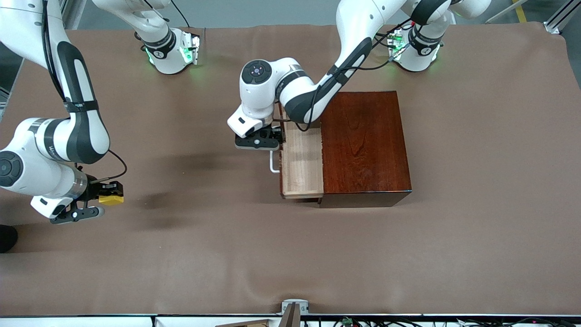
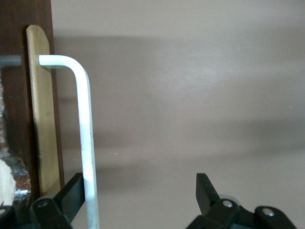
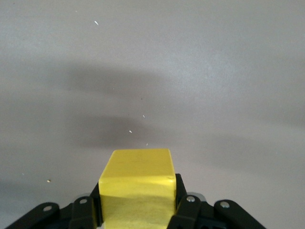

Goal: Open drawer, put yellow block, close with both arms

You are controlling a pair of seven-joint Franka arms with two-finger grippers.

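I see the drawer [image 1: 302, 161] pulled partway out of the dark box [image 1: 365, 145], on the side toward the right arm's end of the table. Its pale tray looks bare inside from the front view.

My left gripper [image 1: 258, 140] sits at the drawer's front, beside the white handle [image 1: 273, 162]. In the left wrist view its fingers [image 2: 71, 193] stand apart, one on each side of the handle bar [image 2: 86, 138]; one finger lies right against the bar, the other is well off it, so nothing is clamped.

My right gripper [image 1: 110, 196] hangs over the brown table cover [image 1: 290, 254] near the right arm's end, well apart from the drawer. Its fingers are clamped on the block [image 1: 111, 199], which is yellow and raised off the cover; a soft shadow lies on the cloth beneath it. The right wrist view shows the block [image 3: 138, 188] squeezed between the two black fingers [image 3: 183, 200], with its top face and front face in view and only plain cloth past it.
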